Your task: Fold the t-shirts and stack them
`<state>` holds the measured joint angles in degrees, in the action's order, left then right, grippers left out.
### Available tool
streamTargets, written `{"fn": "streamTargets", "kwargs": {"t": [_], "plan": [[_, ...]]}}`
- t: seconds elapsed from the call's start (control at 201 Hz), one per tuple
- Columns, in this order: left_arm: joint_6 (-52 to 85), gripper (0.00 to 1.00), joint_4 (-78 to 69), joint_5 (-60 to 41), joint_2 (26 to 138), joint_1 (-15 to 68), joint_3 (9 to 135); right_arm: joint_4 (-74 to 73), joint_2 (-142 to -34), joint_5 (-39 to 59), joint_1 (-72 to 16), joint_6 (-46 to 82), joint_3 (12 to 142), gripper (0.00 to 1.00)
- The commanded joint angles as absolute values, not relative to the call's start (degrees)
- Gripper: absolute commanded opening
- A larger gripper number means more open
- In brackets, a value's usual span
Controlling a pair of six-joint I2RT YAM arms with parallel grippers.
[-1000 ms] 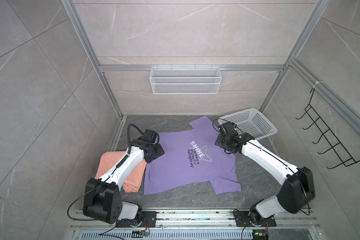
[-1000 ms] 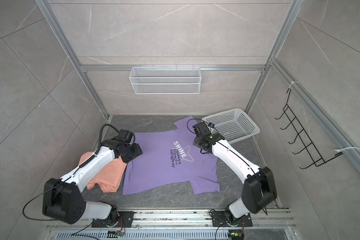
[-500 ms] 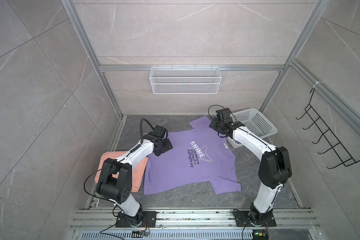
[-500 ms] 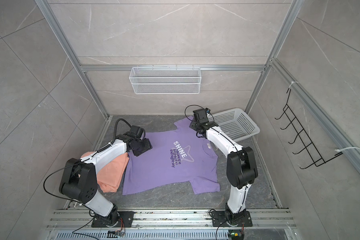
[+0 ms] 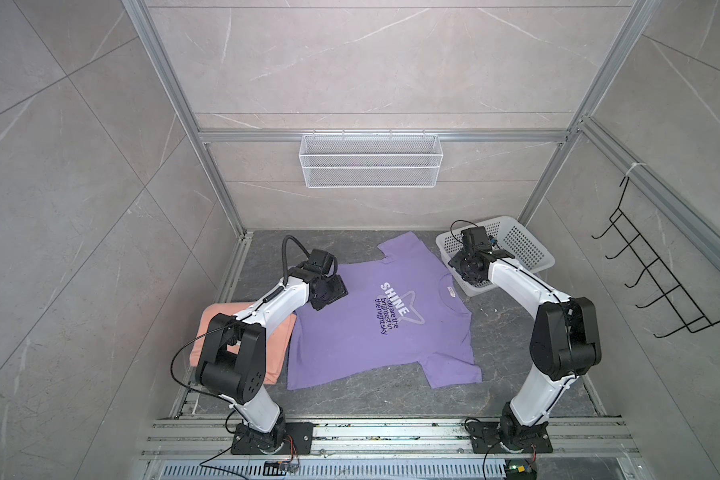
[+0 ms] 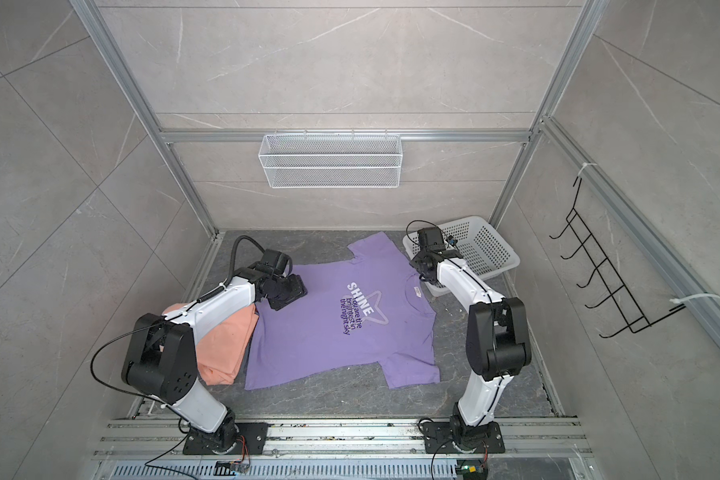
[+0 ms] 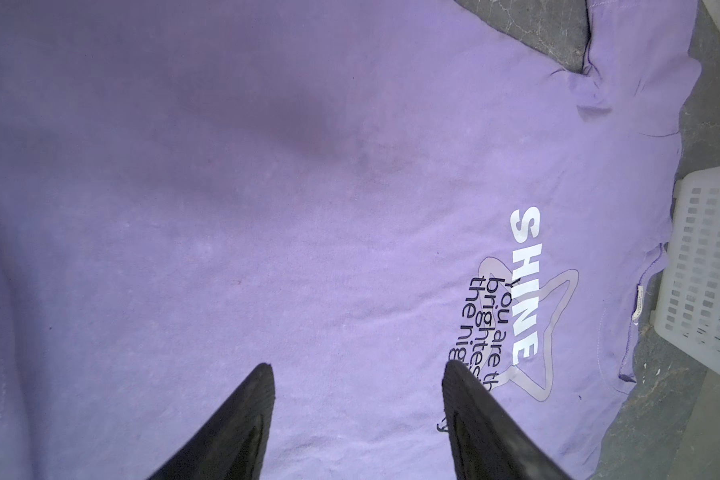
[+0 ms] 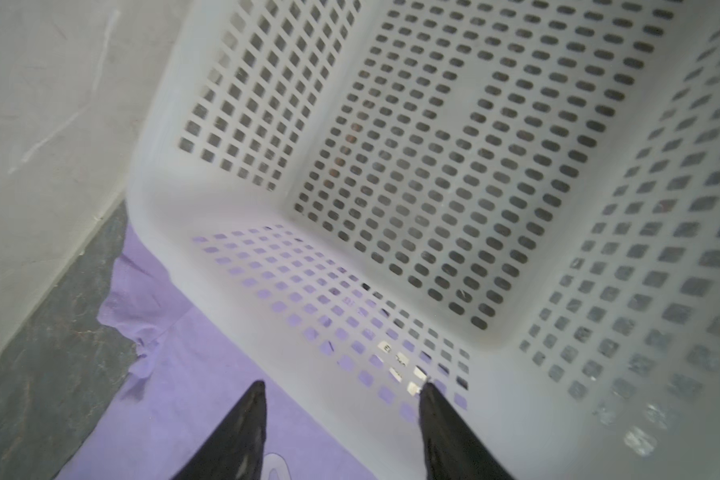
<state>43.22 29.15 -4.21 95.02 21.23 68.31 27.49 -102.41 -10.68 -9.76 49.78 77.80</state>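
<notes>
Between the wide-open jaws of our left gripper (image 7: pixel 358 365) and right gripper (image 8: pixel 344 383) we hold nothing. The right one hovers over the basket's rim, the left one over the hem end of the lavender t-shirt (image 5: pixel 362 332), probably ready to pinch it for folding. It lies flat mid-surface, collar beside the basket (image 5: pixel 516 245) in the far right corner, while the salmon t-shirt (image 5: pixel 277 353) sits folded at the left edge, likely the stack's base.

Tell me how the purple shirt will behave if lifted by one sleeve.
Probably floppy: the purple shirt lies flat with creases at its sleeve, so it should drape. Likely light: thin cloth hugging the floor.
</notes>
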Motion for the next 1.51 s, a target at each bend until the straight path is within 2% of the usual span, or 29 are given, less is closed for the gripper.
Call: {"fn": "streamTargets", "kwargs": {"t": [0.0,0.309,0.553,0.617,0.702,0.786,0.951,1.12,1.324,1.503], "plan": [[41.9,0.67,28.7,-5.3,95.1,21.4,70.2,33.3,-98.3,-11.5,-8.7,51.3,72.9,0.60],[40.5,0.67,30.0,-5.1,93.6,21.4,68.2,39.5,-86.7,-13.9,-0.8,47.4,58.7,0.60],[39.6,0.67,30.2,-6.0,93.3,21.4,67.9,47.0,-81.0,-19.3,7.0,38.4,59.1,0.61],[39.3,0.67,30.2,-6.2,92.9,21.4,67.7,47.1,-79.0,-18.0,7.3,34.7,61.4,0.61],[38.9,0.67,30.2,-6.1,92.7,21.4,67.5,46.3,-76.2,-9.3,7.1,34.8,64.7,0.60],[38.8,0.67,30.2,-6.4,92.8,21.4,67.6,43.1,-73.5,-2.4,3.3,39.6,66.1,0.60],[39.1,0.67,29.4,-7.3,93.3,21.4,67.9,40.8,-74.3,-4.0,-10.4,48.0,70.8,0.60],[39.5,0.67,28.6,-8.6,94.7,21.4,67.7,29.5,-80.1,-1.2,-20.3,55.2,70.3,0.60],[40.3,0.67,27.4,-9.3,95.2,21.4,67.3,18.2,-92.0,0.6,-25.2,57.1,71.6,0.61],[40.6,0.67,27.2,-8.9,94.8,21.4,66.4,22.8,-100.9,-2.5,-25.5,54.7,77.1,0.61]]}}
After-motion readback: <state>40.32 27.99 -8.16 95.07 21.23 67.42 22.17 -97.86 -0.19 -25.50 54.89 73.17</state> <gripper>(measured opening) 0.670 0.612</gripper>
